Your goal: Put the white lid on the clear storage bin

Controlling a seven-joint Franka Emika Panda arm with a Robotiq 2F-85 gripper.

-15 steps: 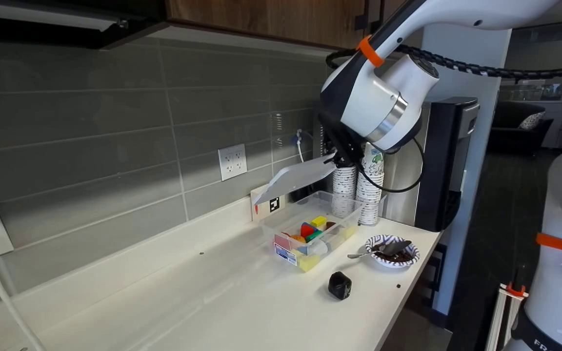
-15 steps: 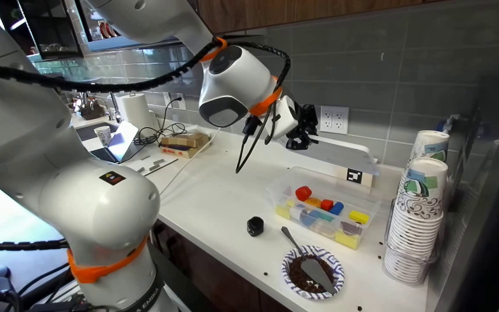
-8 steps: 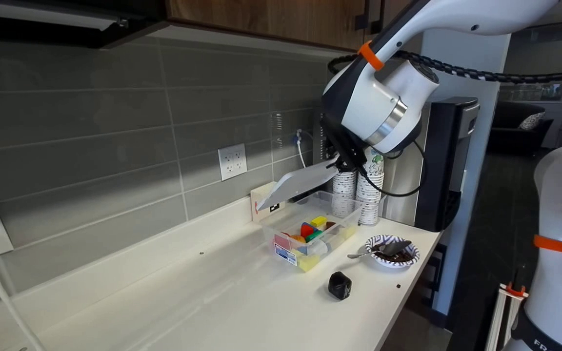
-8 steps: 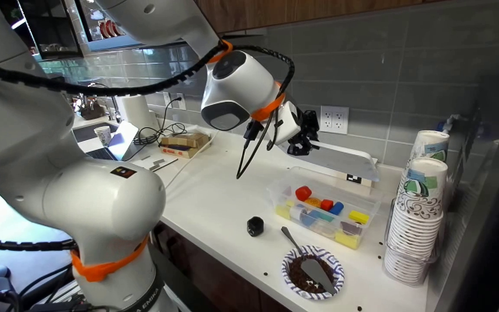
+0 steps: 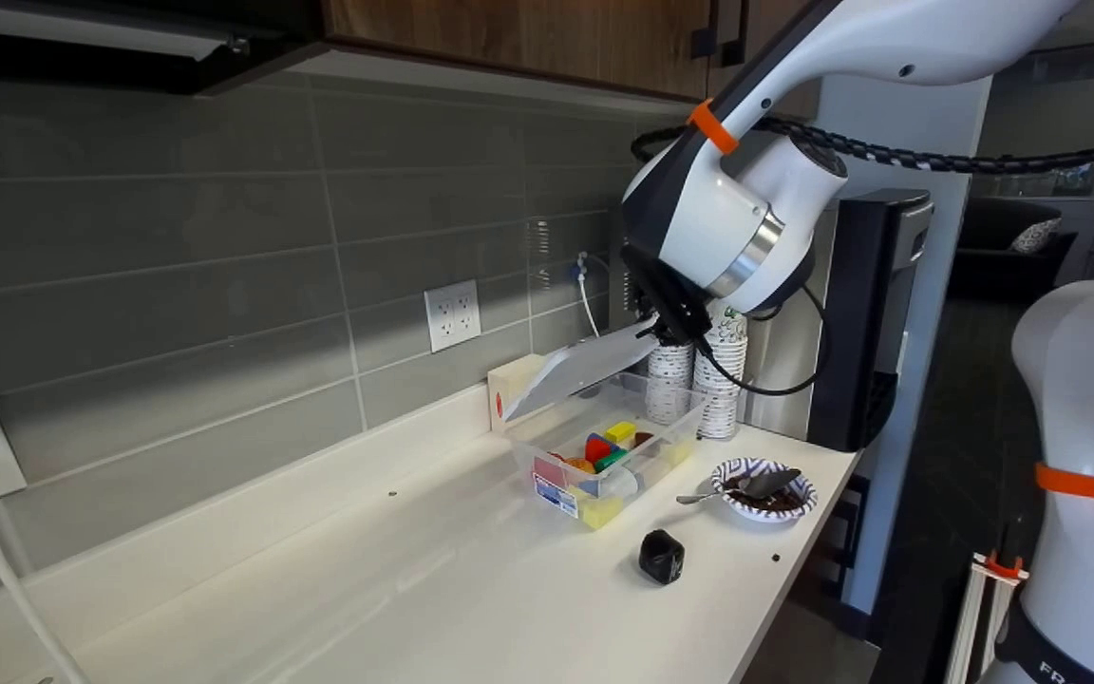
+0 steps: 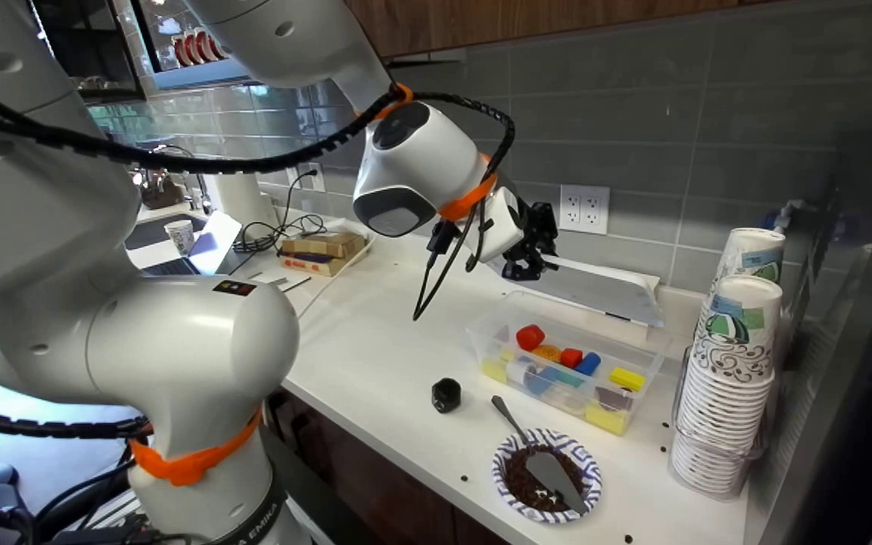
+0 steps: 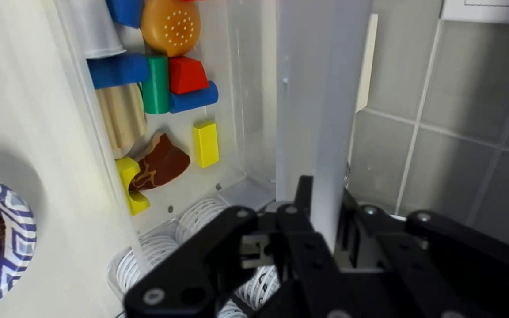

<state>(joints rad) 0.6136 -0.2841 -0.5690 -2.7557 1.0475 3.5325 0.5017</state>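
Observation:
The white lid (image 5: 580,368) is pinched at one edge by my gripper (image 5: 656,331) and slants downward from there, as both exterior views show. It hangs over the wall side of the clear storage bin (image 5: 556,496), whose top is uncovered. Whether the lid's low end touches the bin's rim, I cannot tell. Red, blue, green, orange and yellow toy pieces lie inside the bin. In the wrist view the lid (image 7: 307,88) appears nearly edge-on between the fingertips of my gripper (image 7: 326,194), beside the bin's far wall (image 7: 254,88).
Tall stacks of paper cups (image 6: 731,378) stand past the bin's end. A patterned bowl (image 6: 508,484) with a spatula and a black object (image 6: 446,395) sit in front of the bin. A pale box (image 5: 507,385) leans by the tiled wall behind the lid.
My gripper and the held lid have come down a little toward the bin. The lid's low end now covers more of the pale box behind it. The bin has not moved.

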